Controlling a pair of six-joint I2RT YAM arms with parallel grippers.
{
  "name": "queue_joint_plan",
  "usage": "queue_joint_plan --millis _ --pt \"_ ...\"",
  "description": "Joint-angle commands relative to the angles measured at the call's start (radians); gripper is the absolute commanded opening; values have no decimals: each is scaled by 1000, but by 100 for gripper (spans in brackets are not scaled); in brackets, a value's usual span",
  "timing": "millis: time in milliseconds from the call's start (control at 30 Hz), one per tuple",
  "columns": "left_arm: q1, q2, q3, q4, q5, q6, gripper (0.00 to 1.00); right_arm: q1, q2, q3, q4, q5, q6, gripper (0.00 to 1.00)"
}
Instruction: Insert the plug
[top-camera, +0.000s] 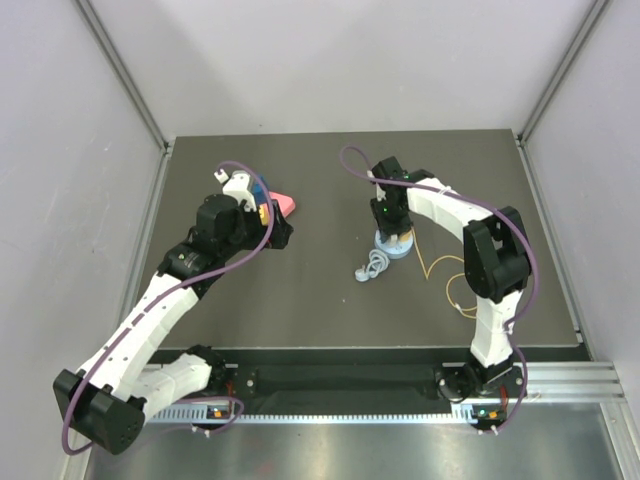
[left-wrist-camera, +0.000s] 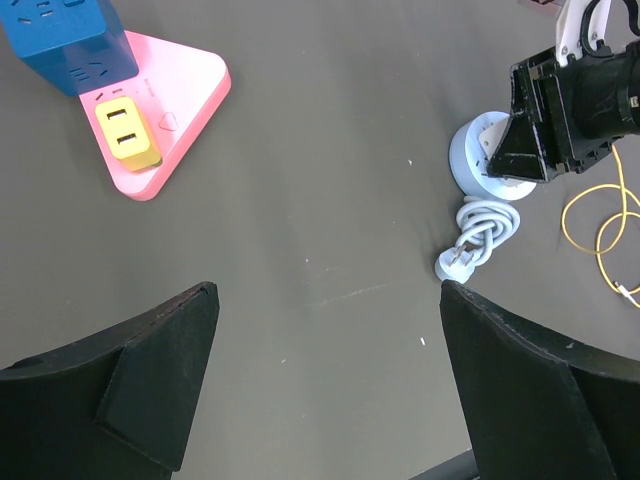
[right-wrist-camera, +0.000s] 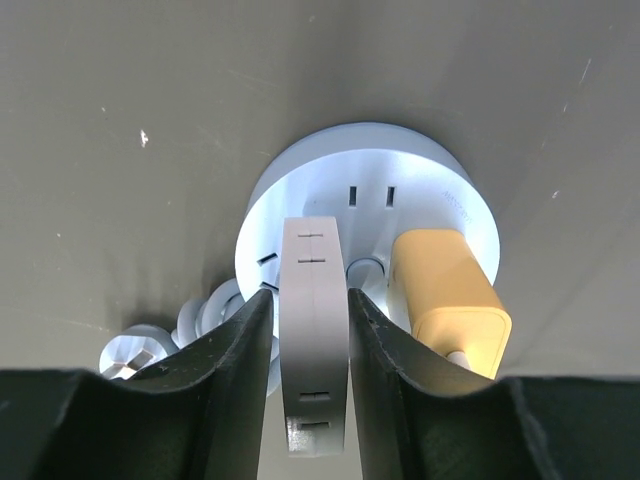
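Dark grey matte table (top-camera: 330, 300), scuffed and flecked with white. Pale plain walls (top-camera: 330, 60) on three sides, a metal rail (top-camera: 560, 375) along the near edge. The top view mostly hides the plug under the right arm's head; part of the light-blue disc's face shows there, with a bundled grey cord (top-camera: 372, 267) just beside it. Only the right wrist view shows the plug (right-wrist-camera: 445, 295) clearly: a white block over the disc's face, just left of a yellow block. Can't tell if it is fully seated. The right gripper (right-wrist-camera: 310, 300) is narrow, fingers (right-wrist-camera: 240, 350) pressed on both sides of the white block, gripping it. The left gripper (left-wrist-camera: 325, 300) is spread wide, nothing between its fingers, above bare table. The left wrist view alone shows the pink triangular hub (left-wrist-camera: 185, 95) clearly, with a yellow two-slot block (left-wrist-camera: 125, 130) on it and a blue block (left-wrist-camera: 65, 40) cropped at the top edge. The yellow wire (left-wrist-camera: 622, 185) loops off the right frame edge.
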Motion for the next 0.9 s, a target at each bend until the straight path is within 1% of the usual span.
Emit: queue_joint_plan --millis 0,133,233,333,433,467,533,867 --pt "-4 -12 25 13 3 -3 96 -4 -55 5 47 0 5 36" --pt "-4 -11 22 18 1 -3 96 -4 -60 14 48 -2 7 36" --pt "-4 -9 21 18 6 -3 96 -4 -61 17 48 -2 7 33" --pt "-4 -8 19 18 4 -3 96 -4 -61 8 48 0 5 26" --pt "-4 -12 19 19 4 -3 96 -2 -67 -20 65 -2 11 15" --pt "-4 -8 17 18 4 -3 96 -4 -69 -29 71 3 13 7" --pt "-4 -6 17 19 6 -3 96 -2 -73 -64 86 0 19 0" --pt "-4 3 24 22 10 -6 95 1 -64 -147 139 39 27 0"
